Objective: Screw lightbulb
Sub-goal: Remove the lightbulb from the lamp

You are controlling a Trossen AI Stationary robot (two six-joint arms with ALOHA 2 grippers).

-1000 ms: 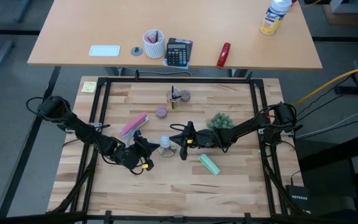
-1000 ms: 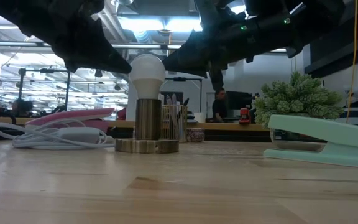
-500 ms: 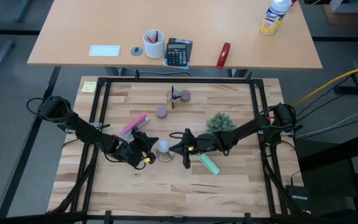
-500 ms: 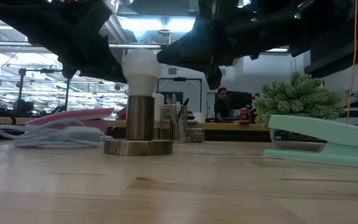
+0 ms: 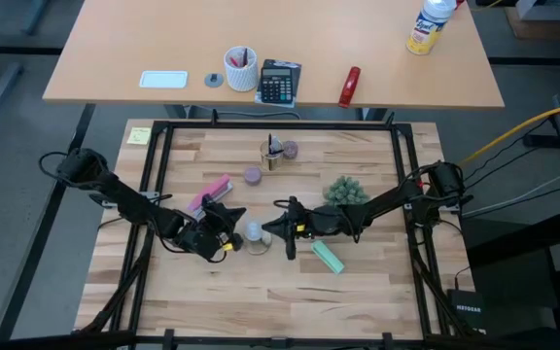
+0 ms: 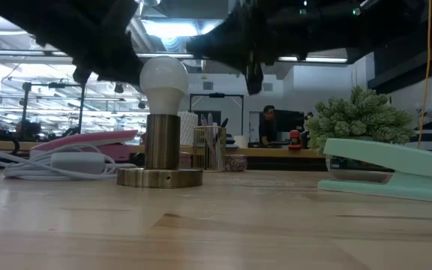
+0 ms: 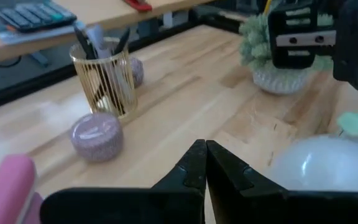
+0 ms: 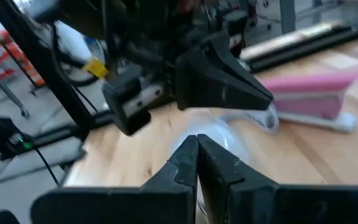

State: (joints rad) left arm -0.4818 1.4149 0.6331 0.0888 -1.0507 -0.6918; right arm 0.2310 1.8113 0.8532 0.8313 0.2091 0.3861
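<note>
Seen from above, a pale wooden table (image 5: 358, 292) holds two dark robot arms that meet near its middle. From the left, the left gripper (image 5: 233, 216) reaches in with its two dark fingers pressed together, holding nothing; its tips sit just beside the bulb without clearly touching it. Behind it lie a pink stapler (image 5: 209, 194) and a coil of white cable (image 6: 58, 163).

At the centre stands the small frosted-white rounded lightbulb (image 6: 163, 81). It sits upright on top of a brass cylindrical socket on a round brass base (image 6: 160, 160). From table height its grey screw base is no longer visible, so the bulb looks seated in the socket; whether it is fully tight cannot be told.

To the right, the right gripper (image 5: 267, 226) also has its fingers closed on nothing, tips just beside the bulb's other side. Further right lie a mint-green rectangular stapler (image 6: 392, 170) and a small potted green plant (image 6: 360, 124).

The screwing appears largely finished. What may remain is a final tightening, if needed, and drawing both arms away.
</note>
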